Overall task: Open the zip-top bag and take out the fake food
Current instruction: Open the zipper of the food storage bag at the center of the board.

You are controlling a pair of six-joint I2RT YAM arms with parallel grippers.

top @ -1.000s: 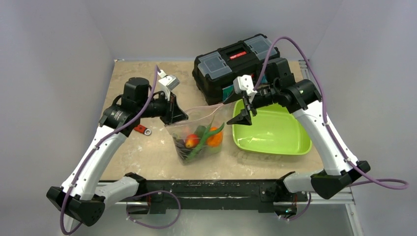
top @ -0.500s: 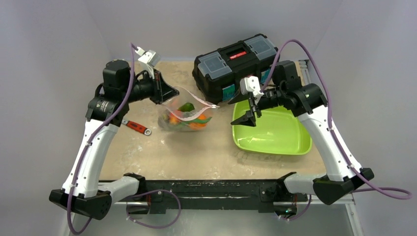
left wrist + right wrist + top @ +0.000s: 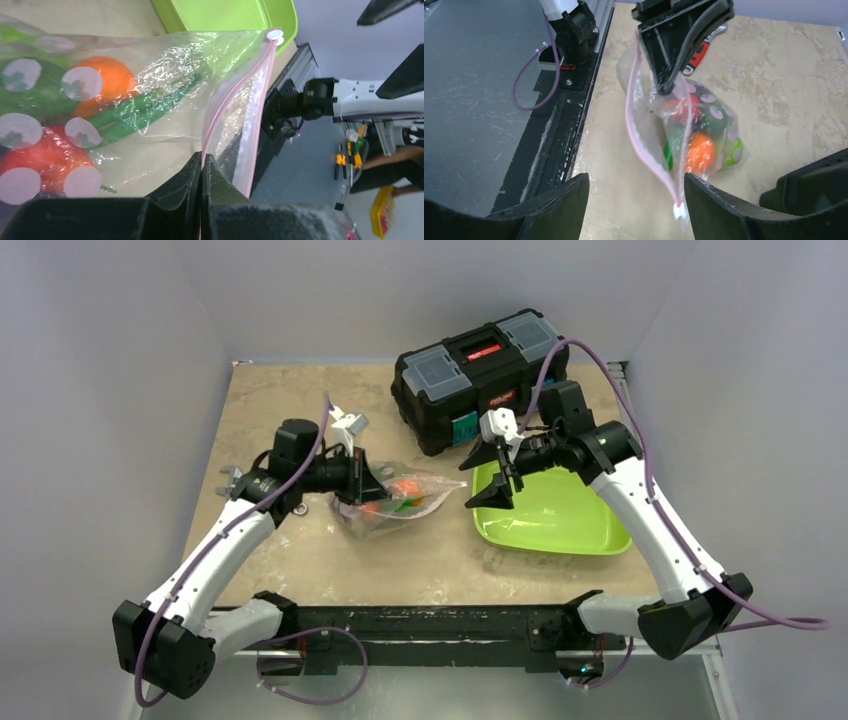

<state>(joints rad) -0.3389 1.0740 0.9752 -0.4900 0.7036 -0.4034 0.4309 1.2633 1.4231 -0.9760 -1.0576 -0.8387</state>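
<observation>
Two hands are working over the tabletop (image 3: 275,410). The left hand (image 3: 201,162) is pinching the bag (image 3: 200,65) at its pink zip strip (image 3: 235,105), fingertips pressed together with the plastic between them. The bag is sagging from that grip, its lower part resting on the tabletop between the left hand and a green tray (image 3: 570,530). Its mouth is gaping, the two pink strips running apart and meeting at a white slider (image 3: 273,34). The food (image 3: 400,490) is sitting inside the bag: an orange (image 3: 102,82), green beans (image 3: 145,112) and a red piece (image 3: 45,155). The right hand (image 3: 482,480) is hovering wide open and holding nothing, just beyond the slider end, by the tray's left rim. A black toolbox (image 3: 480,360) is standing behind the tray, and a wrench (image 3: 698,50) is lying near the left arm.
</observation>
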